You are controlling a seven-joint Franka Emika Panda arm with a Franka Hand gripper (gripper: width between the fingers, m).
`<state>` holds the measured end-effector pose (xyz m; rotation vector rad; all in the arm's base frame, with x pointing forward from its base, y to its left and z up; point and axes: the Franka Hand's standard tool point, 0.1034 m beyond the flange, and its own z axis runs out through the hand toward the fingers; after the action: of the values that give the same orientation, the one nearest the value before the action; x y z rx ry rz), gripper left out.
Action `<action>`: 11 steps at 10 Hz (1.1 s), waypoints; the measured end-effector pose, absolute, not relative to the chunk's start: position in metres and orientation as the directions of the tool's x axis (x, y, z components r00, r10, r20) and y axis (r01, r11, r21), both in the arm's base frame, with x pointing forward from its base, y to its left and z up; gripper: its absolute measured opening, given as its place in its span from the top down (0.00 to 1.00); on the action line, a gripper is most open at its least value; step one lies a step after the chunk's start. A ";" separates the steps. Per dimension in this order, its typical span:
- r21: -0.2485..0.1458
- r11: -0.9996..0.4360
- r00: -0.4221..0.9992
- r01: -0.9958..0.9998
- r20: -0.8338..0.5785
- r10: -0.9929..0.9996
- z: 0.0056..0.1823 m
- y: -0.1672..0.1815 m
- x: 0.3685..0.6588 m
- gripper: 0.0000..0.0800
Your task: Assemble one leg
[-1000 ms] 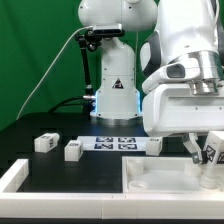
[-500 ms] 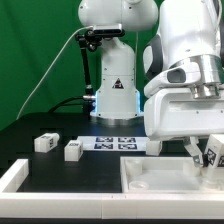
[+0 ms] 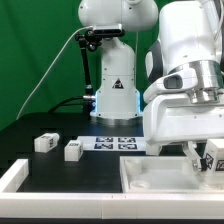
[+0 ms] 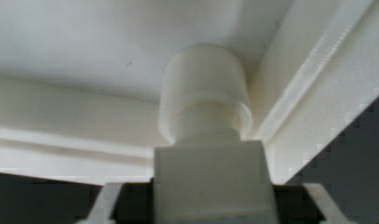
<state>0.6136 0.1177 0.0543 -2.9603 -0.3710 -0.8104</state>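
Observation:
My gripper [image 3: 204, 157] is shut on a leg [image 3: 212, 160], a small white block with a black-and-white tag, and holds it low over the far right part of the large white panel [image 3: 150, 176]. In the wrist view the leg [image 4: 207, 95] runs out from between my fingers [image 4: 111, 203], and its rounded end sits against a raised corner edge of the panel [image 4: 79, 120]. Whether it is seated there I cannot tell. Two more legs [image 3: 45, 142] [image 3: 72, 150] lie on the black table at the exterior view's left.
The marker board [image 3: 115, 141] lies flat behind the panel, in front of the robot base [image 3: 112, 95]. Another small white block [image 3: 153, 146] lies at its right end. A white rim [image 3: 15, 180] runs along the table's front left.
The arm has shifted a little lower, with the leg still held. The loose legs have not moved.

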 end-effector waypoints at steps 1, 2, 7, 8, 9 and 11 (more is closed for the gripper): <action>0.016 -0.971 0.830 0.238 0.516 0.212 0.054 0.115 0.615 0.64; 0.019 -0.971 0.824 0.236 0.527 0.210 0.054 0.115 0.615 0.64; 0.024 -0.971 0.815 0.239 0.538 0.214 0.054 0.115 0.614 0.42; 0.024 -0.971 0.815 0.239 0.538 0.214 0.054 0.115 0.614 0.24; 0.024 -0.971 0.815 0.239 0.538 0.214 0.054 0.115 0.614 0.24; 0.024 -0.971 0.815 0.239 0.538 0.214 0.054 0.115 0.614 0.19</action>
<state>0.6139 0.1147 0.0543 -2.9506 -0.3689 -0.8658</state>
